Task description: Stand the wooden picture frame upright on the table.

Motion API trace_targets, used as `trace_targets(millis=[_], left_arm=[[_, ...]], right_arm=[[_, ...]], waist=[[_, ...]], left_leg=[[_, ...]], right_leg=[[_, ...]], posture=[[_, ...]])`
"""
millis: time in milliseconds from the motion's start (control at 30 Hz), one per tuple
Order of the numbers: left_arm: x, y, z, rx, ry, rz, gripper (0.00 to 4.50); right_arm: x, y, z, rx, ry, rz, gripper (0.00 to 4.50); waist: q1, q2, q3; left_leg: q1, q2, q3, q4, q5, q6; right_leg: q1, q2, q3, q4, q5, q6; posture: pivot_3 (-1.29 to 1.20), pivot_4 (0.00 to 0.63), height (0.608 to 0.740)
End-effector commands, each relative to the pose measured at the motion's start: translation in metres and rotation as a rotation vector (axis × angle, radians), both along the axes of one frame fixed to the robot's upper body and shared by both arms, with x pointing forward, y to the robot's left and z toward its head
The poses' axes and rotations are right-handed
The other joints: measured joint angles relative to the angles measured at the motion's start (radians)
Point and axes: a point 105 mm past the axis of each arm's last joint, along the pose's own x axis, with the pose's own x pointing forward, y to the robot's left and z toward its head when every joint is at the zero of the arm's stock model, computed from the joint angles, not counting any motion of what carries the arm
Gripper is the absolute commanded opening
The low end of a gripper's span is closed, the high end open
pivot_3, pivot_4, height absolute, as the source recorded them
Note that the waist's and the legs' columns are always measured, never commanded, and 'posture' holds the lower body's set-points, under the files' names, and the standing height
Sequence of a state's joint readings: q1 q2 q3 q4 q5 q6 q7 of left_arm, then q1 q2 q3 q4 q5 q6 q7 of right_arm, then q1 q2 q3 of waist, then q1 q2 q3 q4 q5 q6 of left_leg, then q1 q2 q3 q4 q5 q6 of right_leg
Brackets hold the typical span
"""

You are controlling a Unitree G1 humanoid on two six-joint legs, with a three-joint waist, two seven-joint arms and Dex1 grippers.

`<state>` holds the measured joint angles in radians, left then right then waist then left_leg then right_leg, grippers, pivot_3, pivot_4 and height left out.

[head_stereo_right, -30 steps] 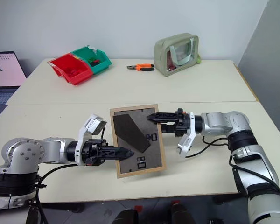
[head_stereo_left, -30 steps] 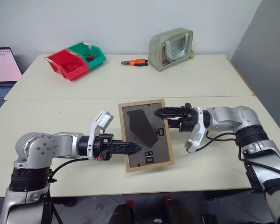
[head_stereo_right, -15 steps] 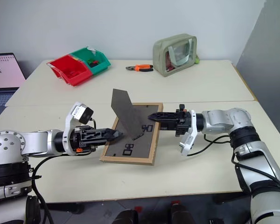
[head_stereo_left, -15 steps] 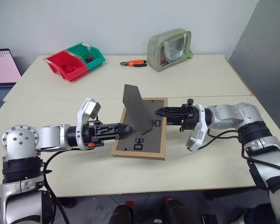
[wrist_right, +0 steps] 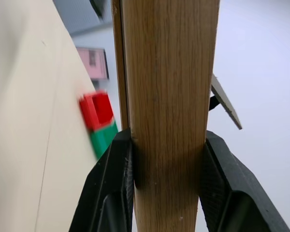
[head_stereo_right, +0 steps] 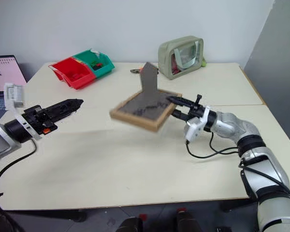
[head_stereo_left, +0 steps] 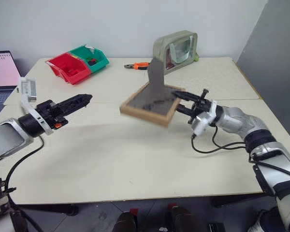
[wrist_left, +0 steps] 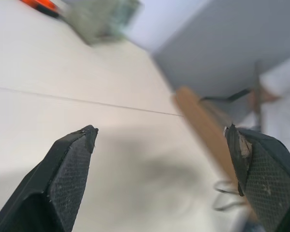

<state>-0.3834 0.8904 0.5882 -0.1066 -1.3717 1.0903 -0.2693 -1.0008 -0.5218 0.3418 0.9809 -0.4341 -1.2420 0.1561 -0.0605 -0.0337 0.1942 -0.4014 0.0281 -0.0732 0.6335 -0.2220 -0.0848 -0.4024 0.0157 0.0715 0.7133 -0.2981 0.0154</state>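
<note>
The wooden picture frame [head_stereo_left: 150, 105] hangs above the table [head_stereo_left: 111, 159] near its seam, almost level, dark back facing up. Its fold-out stand [head_stereo_left: 156, 75] sticks upward. My right gripper [head_stereo_left: 181, 102] is shut on the frame's right edge. In the right wrist view the two fingers [wrist_right: 113, 183] pinch the light-wood rail [wrist_right: 169, 72] between them. My left gripper [head_stereo_left: 85, 99] is far off to the left of the frame, over the table, pointing toward it. In its wrist view the left gripper [wrist_left: 162, 135] stands open with nothing between the fingers.
At the back left sit a red bin [head_stereo_left: 65, 67] and a green bin [head_stereo_left: 93, 55]. Orange-handled pliers [head_stereo_left: 137, 65] and a pale green pouch [head_stereo_left: 176, 46] lie at the back, behind the frame. A laptop [head_stereo_left: 0, 72] is at the far left.
My left gripper has opened, left the frame and swung away to the left. The right gripper has carried the frame back, with the stand now pointing up.
</note>
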Motion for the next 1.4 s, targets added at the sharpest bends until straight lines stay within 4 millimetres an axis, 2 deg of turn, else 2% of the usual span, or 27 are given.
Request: trace_targets(millis=[33,167,267,333,433,600,800,900,967,1200,1300,1333,1367,1400], left_arm=[[-0.011,-0.003,0.034,0.219,-0.252,0.164,4.50],[-0.019,-0.018,0.012,0.438,-0.291,0.204,4.50],[-0.025,-0.029,-0.003,0.502,-0.304,0.199,4.50],[-0.031,-0.037,-0.018,0.525,-0.299,0.203,4.50],[-0.037,-0.041,-0.035,0.520,-0.277,0.232,4.50],[-0.047,-0.037,-0.055,0.545,-0.244,0.243,4.50],[-0.052,-0.036,-0.061,0.543,-0.229,0.243,4.50],[-0.052,-0.037,-0.062,0.544,-0.224,0.231,4.50],[-0.050,-0.038,-0.064,0.545,-0.221,0.219,4.50],[-0.044,-0.039,-0.067,0.560,-0.215,0.186,4.50],[-0.038,-0.035,-0.069,0.571,-0.208,0.167,4.50],[-0.037,-0.035,-0.069,0.572,-0.207,0.163,4.50],[-0.036,-0.032,-0.070,0.571,-0.193,0.155,4.50],[-0.036,-0.030,-0.071,0.573,-0.177,0.145,4.50]], right_arm=[[0.026,0.009,0.013,0.184,0.334,-0.035,1.36],[0.043,0.033,0.013,0.325,0.675,0.033,1.36],[0.048,0.052,0.006,0.373,0.913,0.105,1.36],[0.050,0.072,-0.009,0.419,1.153,0.166,1.36],[0.040,0.099,-0.038,0.425,1.446,0.269,1.36],[0.025,0.112,-0.072,0.390,1.597,0.317,1.36],[0.009,0.118,-0.105,0.301,1.619,0.294,1.36],[0.003,0.116,-0.121,0.235,1.625,0.264,1.36],[0.001,0.112,-0.128,0.222,1.619,0.240,2.04],[0.002,0.096,-0.133,0.226,1.630,0.223,3.36],[-0.001,0.057,-0.142,0.161,1.616,0.167,4.03],[-0.001,0.050,-0.144,0.147,1.608,0.141,4.27],[-0.003,0.032,-0.147,0.115,1.589,0.085,4.48],[-0.005,0.014,-0.149,0.071,1.560,0.022,4.48]], waist=[[-0.003,0.000,0.000],[-0.004,0.000,0.000],[0.001,0.001,0.000],[0.002,0.001,0.000],[0.003,0.001,0.000],[0.007,0.000,0.000],[0.008,0.000,0.000],[0.003,0.000,0.000],[0.003,0.000,-0.001],[0.004,-0.001,-0.001],[0.013,-0.001,-0.001],[0.017,-0.001,-0.001],[0.019,-0.001,-0.001],[0.025,-0.001,-0.001]], left_leg=[[0.000,0.001,0.000,0.000,0.000,0.000],[0.001,0.001,0.001,-0.001,0.000,0.000],[0.001,0.001,0.000,-0.002,-0.001,0.001],[0.001,0.001,0.000,-0.002,-0.001,0.001],[0.002,0.001,0.002,-0.003,-0.001,0.001],[0.000,0.000,0.000,-0.003,-0.001,0.002],[0.001,-0.001,0.000,-0.003,-0.001,0.002],[0.001,-0.001,0.001,-0.003,-0.001,0.002],[0.002,-0.001,0.001,-0.003,-0.001,0.002],[0.002,-0.001,0.000,-0.003,-0.001,0.002],[0.002,-0.001,0.000,-0.003,-0.001,0.002],[0.002,-0.001,-0.002,-0.003,-0.001,0.002],[0.002,-0.001,-0.002,-0.003,-0.001,0.002],[0.002,-0.002,-0.002,-0.003,-0.001,0.002]], right_leg=[[0.000,0.000,0.000,0.000,0.000,0.000],[0.001,0.000,0.000,0.000,0.000,0.000],[0.000,0.000,-0.001,0.000,0.000,0.000],[0.000,0.000,-0.001,0.000,0.000,0.000],[0.000,0.000,0.000,0.000,0.000,0.000],[-0.001,0.001,-0.001,0.000,-0.001,-0.001],[-0.001,0.001,-0.001,0.000,-0.001,-0.001],[0.000,0.001,-0.001,0.000,-0.001,-0.001],[0.000,0.001,-0.001,0.000,-0.001,-0.001],[0.000,0.002,-0.002,0.000,-0.001,-0.001],[0.001,0.002,-0.002,-0.001,-0.001,-0.001],[0.002,0.002,-0.004,-0.001,-0.001,-0.001],[0.003,0.002,-0.004,-0.002,-0.001,-0.001],[0.004,0.002,-0.004,-0.002,-0.001,0.000]], posture=[[0.00,0.150,0.740],[0.00,0.150,0.740],[0.00,0.150,0.740],[0.00,0.150,0.740],[0.00,0.150,0.740],[0.00,0.150,0.740],[0.00,0.150,0.740],[0.00,0.150,0.740],[0.00,0.150,0.740],[0.00,0.150,0.740],[0.00,0.150,0.740],[0.00,0.150,0.740],[0.00,0.150,0.740],[0.00,0.150,0.740]])
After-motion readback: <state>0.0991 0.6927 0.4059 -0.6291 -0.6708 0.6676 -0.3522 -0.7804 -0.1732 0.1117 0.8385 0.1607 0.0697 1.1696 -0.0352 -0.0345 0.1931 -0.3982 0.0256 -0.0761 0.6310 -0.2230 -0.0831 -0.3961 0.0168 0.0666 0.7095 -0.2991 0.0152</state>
